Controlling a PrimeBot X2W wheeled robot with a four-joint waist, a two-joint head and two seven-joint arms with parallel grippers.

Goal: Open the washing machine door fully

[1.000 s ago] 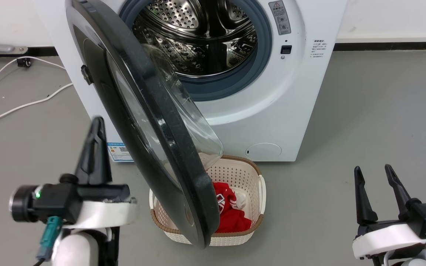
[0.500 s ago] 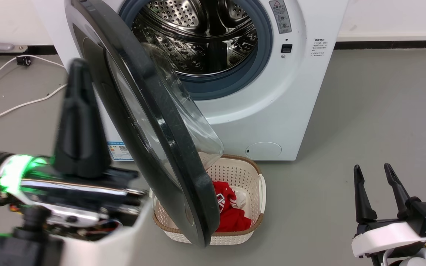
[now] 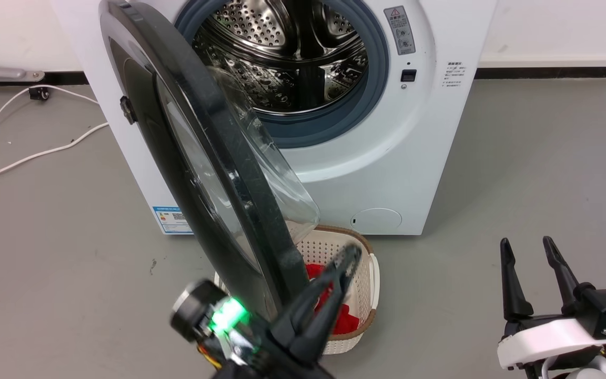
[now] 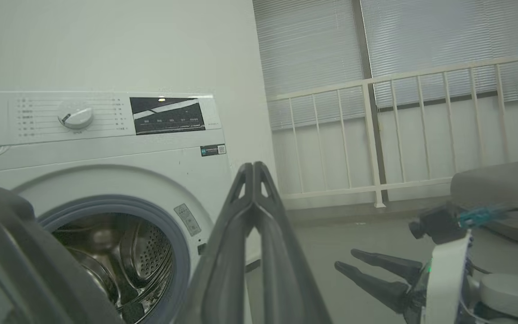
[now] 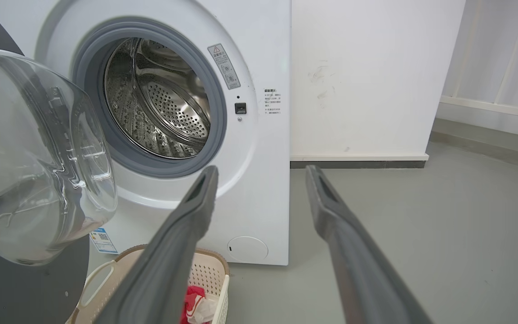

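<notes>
The washing machine door [image 3: 213, 173] stands partly open and nearly edge-on to me, its clear glass bowl [image 3: 282, 179] facing the steel drum [image 3: 287, 58]. My left gripper [image 3: 352, 256] is shut and empty. It reaches up from the bottom centre, just right of the door's lower rim on its inner side; whether it touches the rim I cannot tell. In the left wrist view its fingers [image 4: 253, 189] are pressed together, with the door's rim [image 4: 2, 252] at lower left. My right gripper [image 3: 526, 242] waits open at lower right, off the machine. Its fingers [image 5: 196, 207] frame the machine's front, and the door [image 5: 29, 157] shows at left.
A white basket [image 3: 371, 273] with red clothes sits on the floor under the door. A small round white flap [image 3: 375, 218] is low on the machine. White cables [image 3: 34, 152] lie on the floor at left. A railing [image 4: 376, 135] stands to the right.
My left gripper has swung from the left, outer side of the door, across the bottom of the view to its inner side by the basket. The door and right gripper have kept their places.
</notes>
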